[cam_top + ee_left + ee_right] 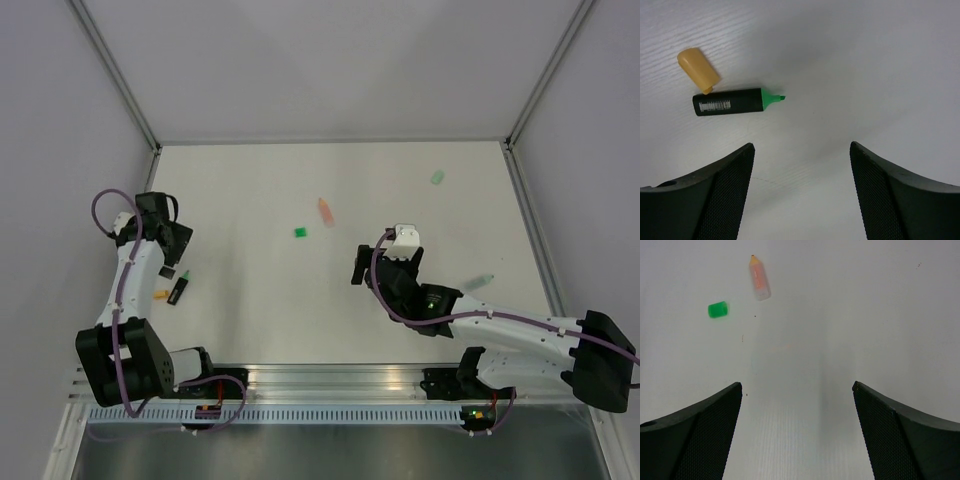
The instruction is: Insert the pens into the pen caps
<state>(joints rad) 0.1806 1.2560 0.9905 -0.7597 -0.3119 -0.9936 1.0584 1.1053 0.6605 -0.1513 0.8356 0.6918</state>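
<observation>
First pickup seems in hand: left gripper, jaws apart and empty, hovers below the dark pen at upper left and must advance to pinch it; right gripper wide open, empty

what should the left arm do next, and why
Probably ease the left end effector forward and down over the dark pen. Its jaws stand open with nothing between them. The pen lies uncapped on the table ahead, off to the left in the wrist view, with the orange cap right beside it.
</observation>
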